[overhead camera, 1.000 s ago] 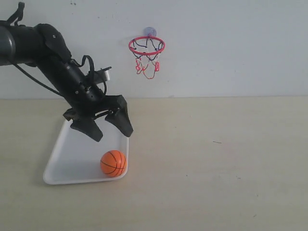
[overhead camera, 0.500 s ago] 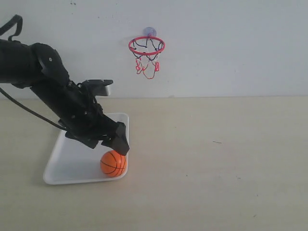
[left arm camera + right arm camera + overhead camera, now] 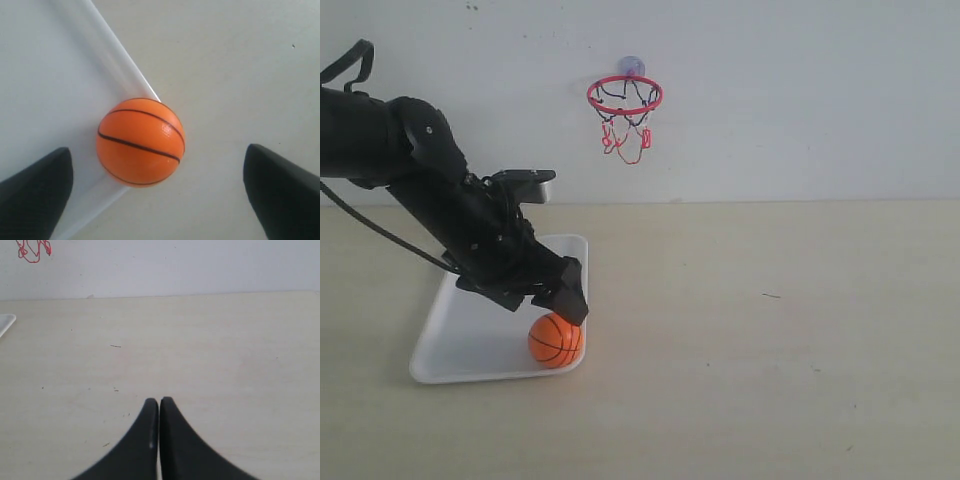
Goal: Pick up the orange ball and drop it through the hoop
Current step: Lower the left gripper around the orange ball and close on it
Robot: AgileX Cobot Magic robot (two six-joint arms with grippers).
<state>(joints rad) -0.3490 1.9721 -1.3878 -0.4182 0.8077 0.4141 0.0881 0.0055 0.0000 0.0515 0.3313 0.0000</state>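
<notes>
The orange ball [image 3: 556, 340] rests in the near right corner of a white tray [image 3: 470, 320]. My left gripper [image 3: 548, 303] hovers just above it, open, with the ball [image 3: 140, 142] lying between the wide-spread fingers [image 3: 37, 190] and touching neither. The hoop [image 3: 625, 95], a red ring with a dark and red net, is stuck to the back wall, up and to the right of the tray. My right gripper [image 3: 159, 401] is shut over bare table, holding nothing, and does not show in the exterior view.
The tray's raised rim [image 3: 120, 65] runs right beside the ball. A bit of the hoop's red net [image 3: 32, 251] and a tray corner [image 3: 6, 320] show in the right wrist view. The pale tabletop [image 3: 770, 330] stretches to the right.
The left arm has dropped from above the tray down to the ball, fingers still spread. In the last half second it only settled slightly. The ball has not moved.
</notes>
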